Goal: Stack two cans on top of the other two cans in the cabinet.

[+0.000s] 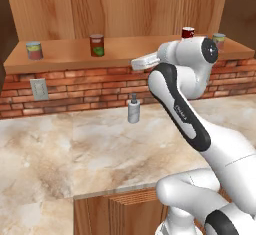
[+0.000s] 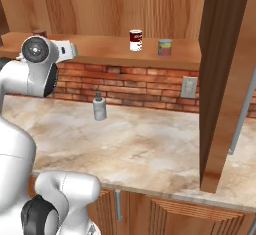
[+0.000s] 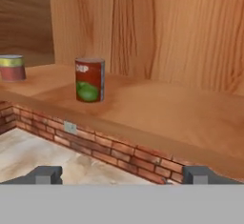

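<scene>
On the cabinet shelf (image 1: 70, 55) stand several cans, none stacked. A dark red-brown can with a green patch (image 1: 97, 45) is left of centre, and a yellow and pinkish-red can (image 1: 34, 50) is at the far left. To the right are a red can with a white band (image 1: 188, 32) and another yellow and pinkish-red can (image 1: 219, 40). In the hand view my gripper (image 3: 122, 175) is open with nothing between its fingertips (image 3: 45, 174), in front of the shelf edge. The green-patch can (image 3: 89, 80) is ahead and left of it, and the yellow and pinkish-red can (image 3: 12, 67) is further left.
A grey pump bottle (image 1: 133, 109) stands on the marble counter (image 1: 75, 149) below the shelf, in front of the brick wall (image 1: 90, 86) with an outlet (image 1: 39, 89). A tall wooden side panel (image 2: 222, 79) rises at the right. My arm hides part of the shelf's right side.
</scene>
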